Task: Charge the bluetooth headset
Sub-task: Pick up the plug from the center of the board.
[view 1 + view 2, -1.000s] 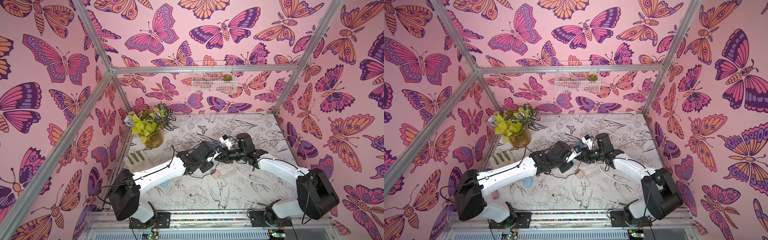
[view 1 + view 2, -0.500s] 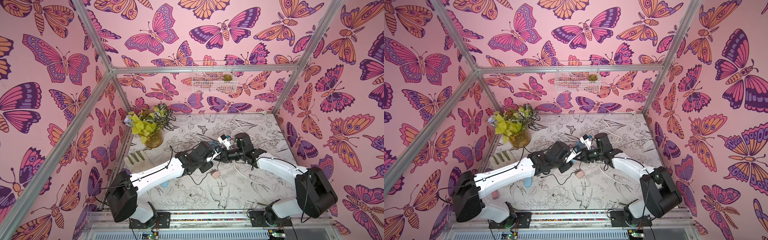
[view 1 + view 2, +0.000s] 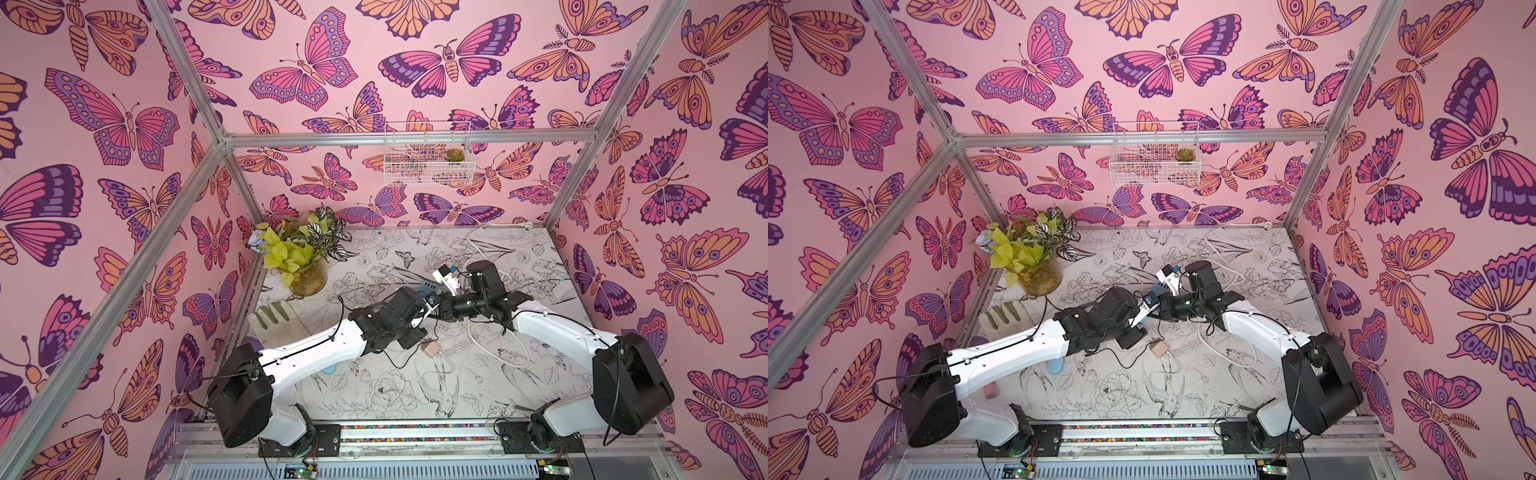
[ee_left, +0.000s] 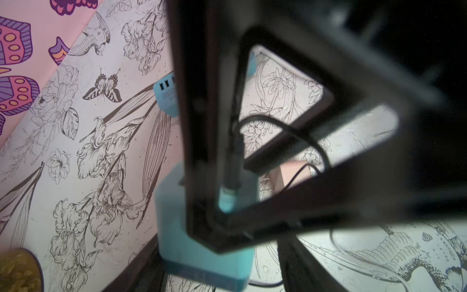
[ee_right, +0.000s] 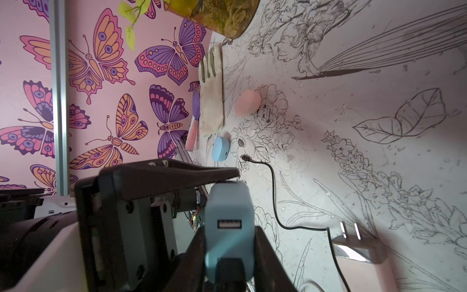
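Far left on the desk (image 3: 515, 266), a plant vase (image 3: 307, 279) stands against the wall. In front of it a pale glove (image 3: 276, 322) lies flat.

The blue headset case (image 5: 221, 149) lies on the desk next, and in both top views it is half hidden under the left arm (image 3: 1054, 366). The small free plug of a black cable (image 5: 273, 192) rests on the desk just beside the case without touching it. The cable runs on towards a pink charger brick (image 3: 431, 349), which lies on its side (whether the cable is seated in it is hidden).

Mid-desk the two arms meet above the surface. The left fingers (image 4: 199, 139) flank a black plug right at a light-blue adapter (image 5: 228, 207). That wrist view is blurred, but they stand loose around the plug.

The right fingers (image 5: 270, 260) are pressed on the adapter from both sides and hold it off the desk, its USB socket facing the right wrist camera.

Just behind the meeting point lies a white-and-blue power strip (image 3: 446, 277). Its white cord (image 3: 478, 245) loops to the back right corner.
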Robot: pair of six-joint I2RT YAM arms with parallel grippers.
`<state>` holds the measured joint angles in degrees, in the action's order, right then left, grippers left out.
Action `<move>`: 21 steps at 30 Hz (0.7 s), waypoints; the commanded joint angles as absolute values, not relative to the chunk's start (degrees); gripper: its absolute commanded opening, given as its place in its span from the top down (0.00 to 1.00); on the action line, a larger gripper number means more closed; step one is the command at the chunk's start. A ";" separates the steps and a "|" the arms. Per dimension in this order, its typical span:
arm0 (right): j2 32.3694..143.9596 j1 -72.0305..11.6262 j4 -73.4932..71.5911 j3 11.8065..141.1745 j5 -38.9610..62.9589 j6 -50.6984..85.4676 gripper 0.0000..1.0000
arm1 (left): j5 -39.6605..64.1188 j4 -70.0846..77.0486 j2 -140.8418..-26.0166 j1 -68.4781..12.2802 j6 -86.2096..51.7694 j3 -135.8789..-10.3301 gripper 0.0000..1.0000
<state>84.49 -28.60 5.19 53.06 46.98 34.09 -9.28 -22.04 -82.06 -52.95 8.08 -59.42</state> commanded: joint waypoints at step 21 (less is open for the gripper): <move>90.47 -28.92 27.90 70.64 21.87 11.08 0.88 | 2.83 -19.50 -71.28 -40.09 -19.31 -50.74 0.30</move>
<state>90.80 -28.60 23.68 67.85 27.57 16.23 -2.44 -20.78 -73.76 -41.60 -14.35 -51.18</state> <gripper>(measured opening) 0.300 0.699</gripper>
